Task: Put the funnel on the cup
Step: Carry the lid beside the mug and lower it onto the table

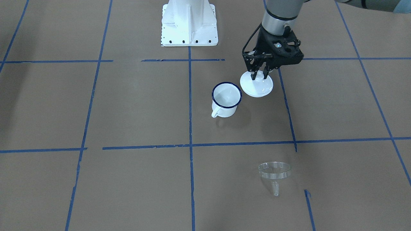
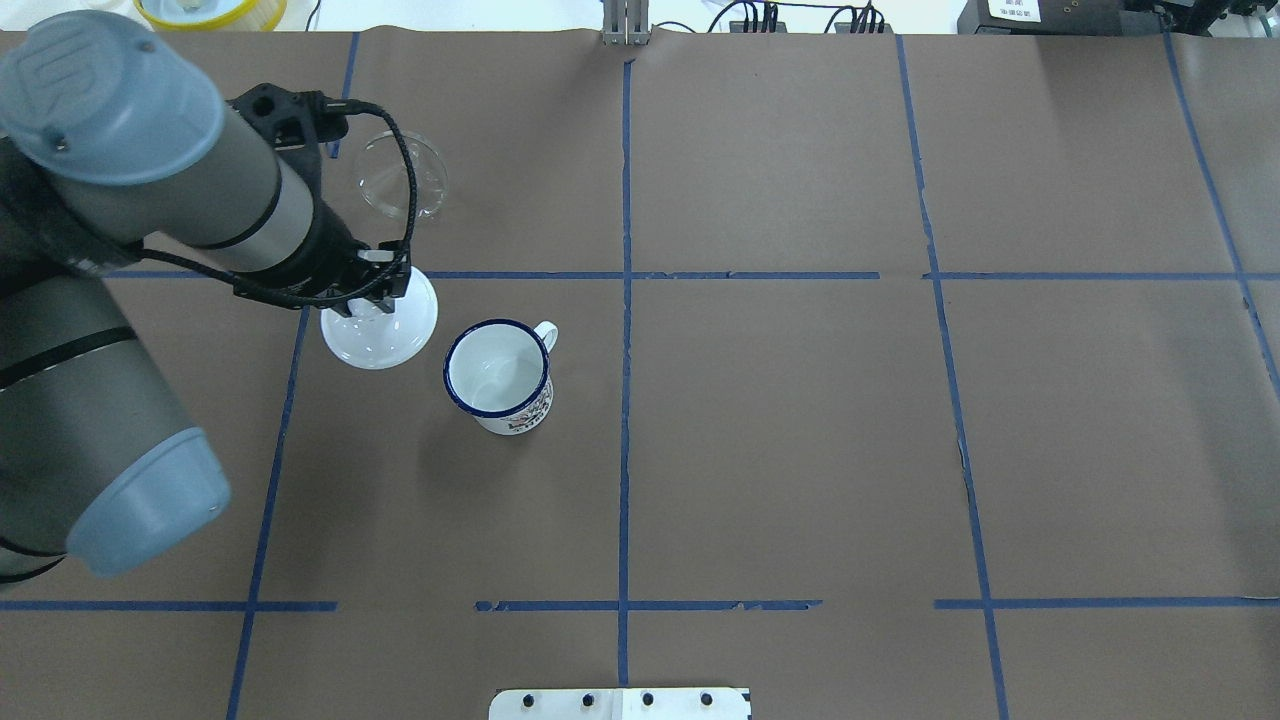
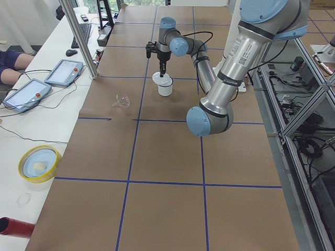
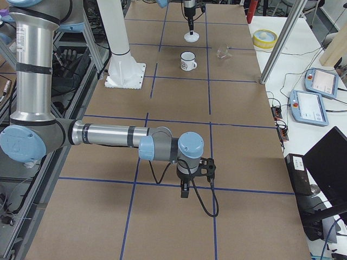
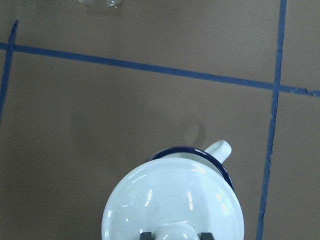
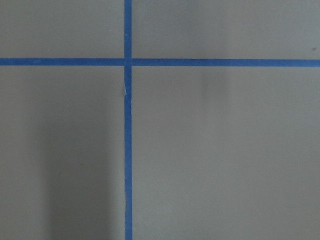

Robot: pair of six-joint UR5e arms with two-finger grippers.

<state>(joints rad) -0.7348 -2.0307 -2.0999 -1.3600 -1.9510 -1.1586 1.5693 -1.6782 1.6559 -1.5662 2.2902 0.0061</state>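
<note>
The cup [image 1: 226,98] is a white enamel mug with a dark blue rim, standing upright near the table's middle [image 2: 497,372]. The clear funnel [image 1: 274,173] lies on the paper at the far side [image 2: 400,185], apart from the cup. My left gripper [image 1: 259,76] is shut on the knob of a round white lid [image 1: 257,86], which hangs in the air near the cup [image 2: 380,330]. In the left wrist view the lid [image 5: 172,205] partly hides the cup's rim [image 5: 190,151]. My right gripper [image 4: 184,189] hangs low over bare paper far from these; I cannot tell whether it is open or shut.
The white robot base [image 1: 189,22] stands behind the cup. A yellow-rimmed dish [image 2: 195,10] sits at the far left edge. Tablets [image 3: 63,72] and cables lie on the side bench. Blue tape lines [image 6: 127,120] cross the brown paper.
</note>
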